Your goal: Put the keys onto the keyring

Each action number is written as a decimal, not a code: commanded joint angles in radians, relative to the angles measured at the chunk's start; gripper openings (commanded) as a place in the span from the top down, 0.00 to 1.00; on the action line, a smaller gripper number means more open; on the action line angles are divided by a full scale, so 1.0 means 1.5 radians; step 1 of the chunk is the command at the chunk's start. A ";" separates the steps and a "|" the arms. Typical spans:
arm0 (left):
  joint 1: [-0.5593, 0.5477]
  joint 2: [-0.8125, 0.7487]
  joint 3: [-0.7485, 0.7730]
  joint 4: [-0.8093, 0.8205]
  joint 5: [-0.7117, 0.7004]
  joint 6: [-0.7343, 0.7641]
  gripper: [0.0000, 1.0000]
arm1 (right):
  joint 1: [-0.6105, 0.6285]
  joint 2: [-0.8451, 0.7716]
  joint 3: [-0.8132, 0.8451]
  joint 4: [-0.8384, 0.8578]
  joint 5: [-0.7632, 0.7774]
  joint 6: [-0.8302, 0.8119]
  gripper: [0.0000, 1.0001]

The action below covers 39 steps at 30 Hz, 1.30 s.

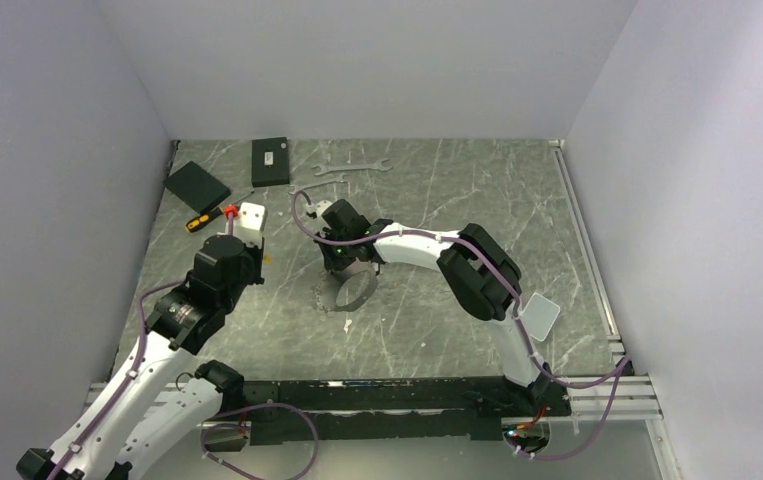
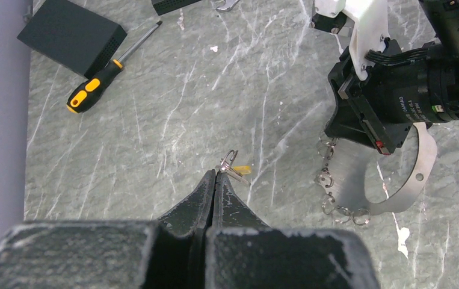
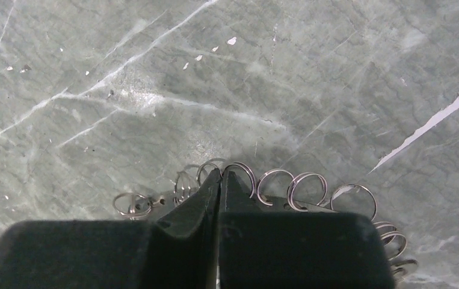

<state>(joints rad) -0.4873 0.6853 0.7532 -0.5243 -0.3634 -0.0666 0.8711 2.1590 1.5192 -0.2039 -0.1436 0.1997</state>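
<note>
My left gripper is shut on a small bunch of keys. The bunch is a little split ring with a silvery key and a brass-yellow key, and it sticks out past the fingertips. The keyring is a large loop of flat silvery band with small rings along its rim. It lies right of the keys, apart from them. My right gripper is shut on the keyring's rim, between the small rings. In the top view the right gripper holds the keyring at mid-table, and the left gripper is to its left.
A yellow-and-black screwdriver and two black boxes lie at the back left. A silver wrench lies at the back. Walls close in the left, right and far sides.
</note>
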 commanded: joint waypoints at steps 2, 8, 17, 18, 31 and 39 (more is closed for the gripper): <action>0.006 0.004 0.020 0.020 0.002 -0.002 1.00 | -0.001 -0.022 0.014 -0.016 0.012 -0.014 1.00; 0.009 0.009 0.020 0.021 0.004 -0.002 1.00 | -0.001 -0.056 0.012 -0.033 0.017 -0.024 1.00; 0.013 0.012 0.021 0.021 0.012 -0.002 1.00 | 0.000 -0.104 -0.044 -0.002 -0.008 -0.041 1.00; 0.013 0.011 0.021 0.021 0.015 -0.002 1.00 | 0.000 -0.109 -0.051 0.007 -0.013 -0.042 1.00; 0.015 -0.039 0.003 0.068 0.157 0.012 1.00 | 0.002 -0.292 -0.210 0.142 -0.048 -0.055 1.00; 0.016 -0.066 -0.009 0.097 0.236 0.015 1.00 | 0.003 -0.406 -0.314 0.237 -0.043 -0.057 1.00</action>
<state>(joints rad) -0.4679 0.5999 0.7517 -0.4511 -0.0978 -0.0479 0.8711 1.6234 1.0977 0.0135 -0.1959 0.1276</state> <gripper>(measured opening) 0.009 0.010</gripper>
